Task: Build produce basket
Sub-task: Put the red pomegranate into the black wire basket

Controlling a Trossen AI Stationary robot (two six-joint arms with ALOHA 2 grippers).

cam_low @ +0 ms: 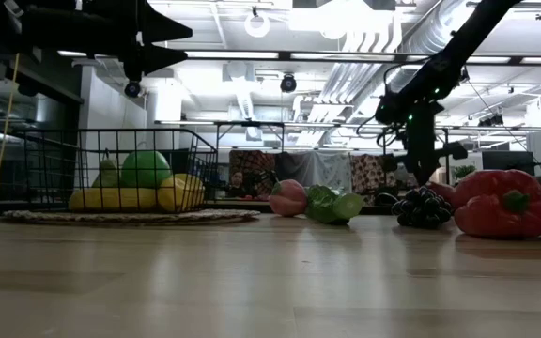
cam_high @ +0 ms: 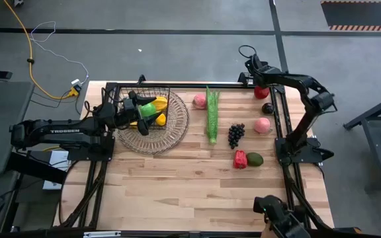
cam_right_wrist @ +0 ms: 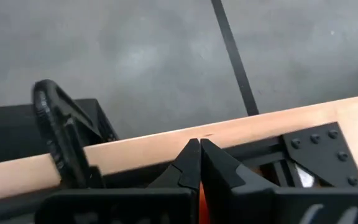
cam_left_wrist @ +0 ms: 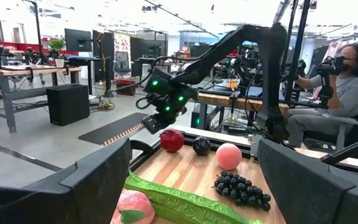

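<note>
The left tool (cam_high: 142, 109) hangs over the black wire basket (cam_high: 161, 90), its fingers (cam_left_wrist: 98, 180) spread wide apart and empty. The basket sits on a round woven tray (cam_high: 170, 135) near the desk's (cam_high: 197, 185) far left corner. Under this tool lie one green apple (cam_low: 145, 168), at least one banana (cam_low: 113, 198) and a lemon (cam_low: 180, 192).

Between the tools, outside the basket, lie two peaches (cam_high: 200, 100) (cam_high: 262, 125), one long green stalk (cam_high: 211, 116) whose long axis runs from the desk's far edge toward the near edge, one bunch of grapes (cam_high: 235, 134), one red pepper (cam_high: 240, 159) and one avocado (cam_high: 254, 159).

The right tool (cam_high: 258, 82) is at the far right corner, its tips pressed together over a red apple (cam_high: 262, 92). A dark round fruit (cam_high: 267, 108) lies just beside it.

A person (cam_left_wrist: 344, 87) sits beyond the desk.
</note>
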